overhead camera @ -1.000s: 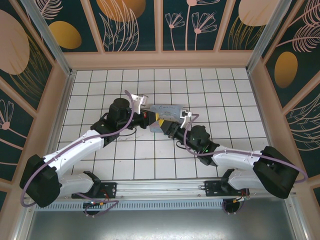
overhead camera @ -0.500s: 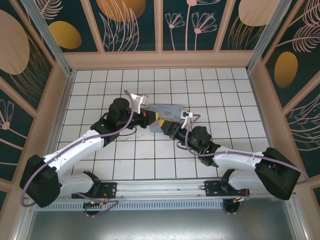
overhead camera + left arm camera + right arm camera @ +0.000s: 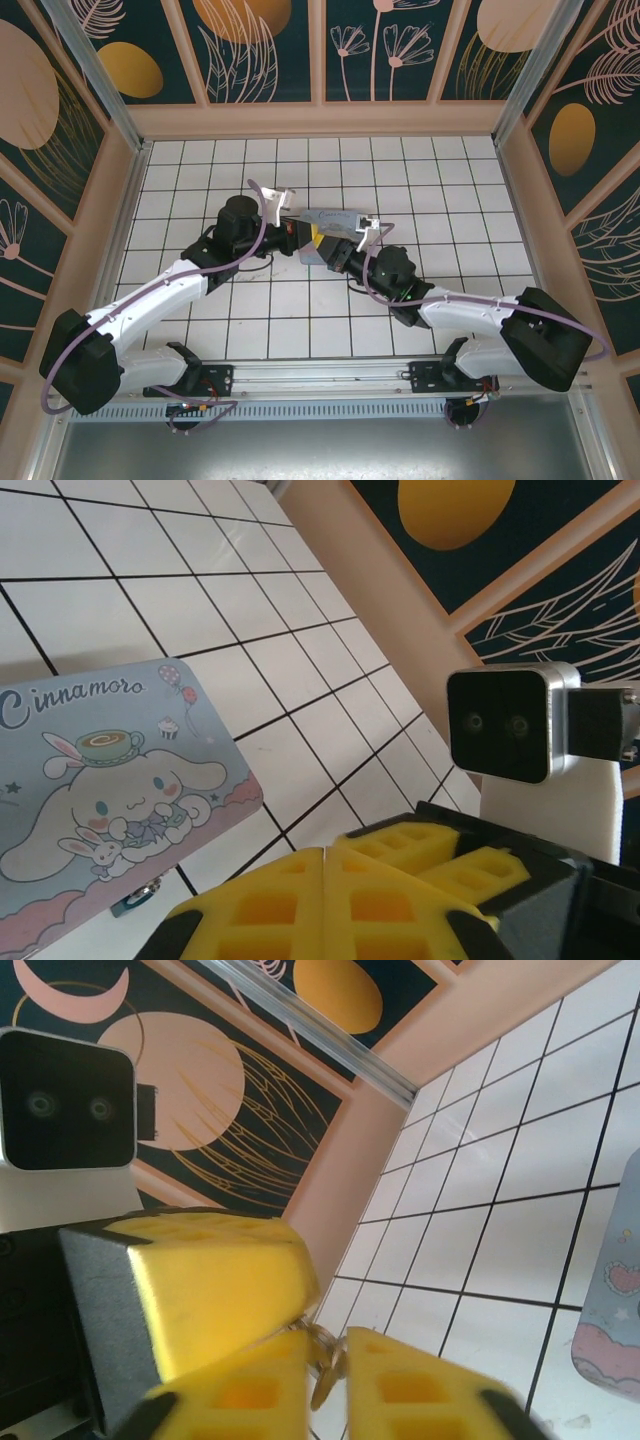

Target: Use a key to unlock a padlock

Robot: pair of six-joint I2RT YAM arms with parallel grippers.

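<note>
One cartoon tin (image 3: pixel 335 217), one key (image 3: pixel 322 1385), two grippers: left gripper (image 3: pixel 325 875) clamped shut, right gripper (image 3: pixel 330 1348) pinched on the key. White tiled floor (image 3: pixel 450 200); floral-panelled walls (image 3: pixel 260 50).

The bench (image 3: pixel 470 180) is a floor of white tiles with dark grid lines, walled left, far and right by pale peach boards. Near its middle lies a pale blue cartoon tin (image 3: pixel 335 218). A small blue-grey piece (image 3: pixel 135 895), unclear what, sits at the tin's edge.
</note>
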